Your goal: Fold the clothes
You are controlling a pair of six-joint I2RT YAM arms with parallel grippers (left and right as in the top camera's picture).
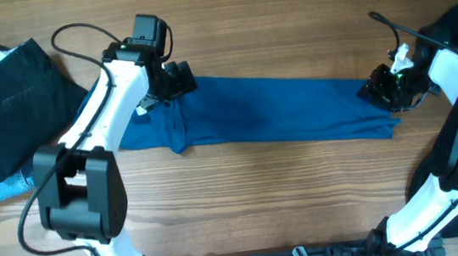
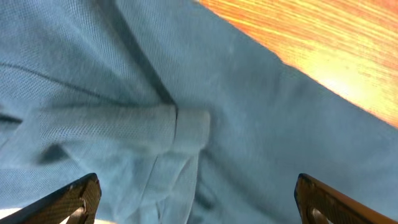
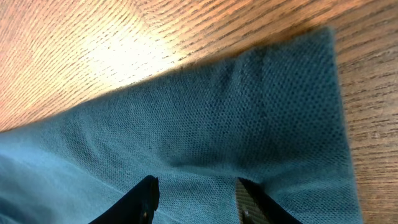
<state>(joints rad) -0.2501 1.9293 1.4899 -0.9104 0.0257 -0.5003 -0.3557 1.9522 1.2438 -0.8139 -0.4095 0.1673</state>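
Overhead: the blue shirt (image 1: 270,111) lies as a long strip across the surface (image 1: 286,20), with the left gripper (image 1: 174,78) over its left end and the right gripper (image 1: 388,86) at its right end.

Left wrist: jaws wide above the collar (image 2: 186,127), holding nothing.

Right wrist: jaws narrow on the fabric near the hem (image 3: 336,93); I cannot tell whether they pinch it.

The lengthwise fold looks done. Next, one end needs carrying over the other.

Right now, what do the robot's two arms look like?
Both are white tubes with chunky black joints. A black cable loops over the left arm, another runs to the right arm. The left gripper and right gripper are black.
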